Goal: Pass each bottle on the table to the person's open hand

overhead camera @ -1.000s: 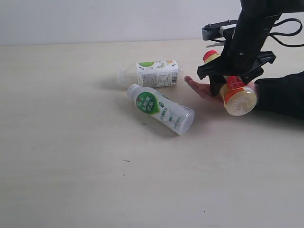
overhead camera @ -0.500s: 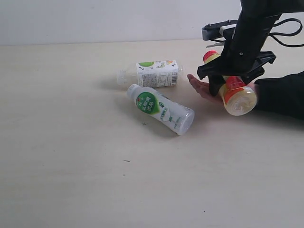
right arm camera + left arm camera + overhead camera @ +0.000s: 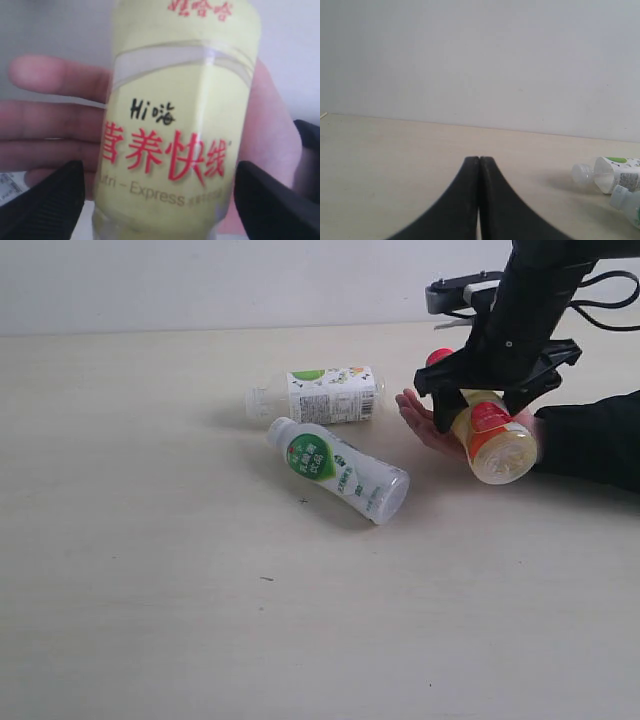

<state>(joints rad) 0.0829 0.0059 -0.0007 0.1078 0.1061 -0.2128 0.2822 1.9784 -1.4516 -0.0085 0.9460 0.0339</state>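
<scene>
The yellow-labelled bottle lies on the person's open hand, its red cap pointing away. My right gripper straddles it and is open. In the right wrist view the yellow-labelled bottle rests on the person's hand, and a gap shows between it and each of the black fingers. The white bottle with the green logo and the clear bottle with the white-green label lie on the table. My left gripper is shut and empty, and it is outside the exterior view. No red-labelled clear bottle shows.
The person's dark sleeve reaches in from the right edge. A pale wall stands behind the table. The left wrist view catches the clear bottle and the white bottle at its edge.
The right gripper has risen slightly over the hand. The yellow-labelled bottle has stayed nearly in place. The two lying bottles have not moved.
</scene>
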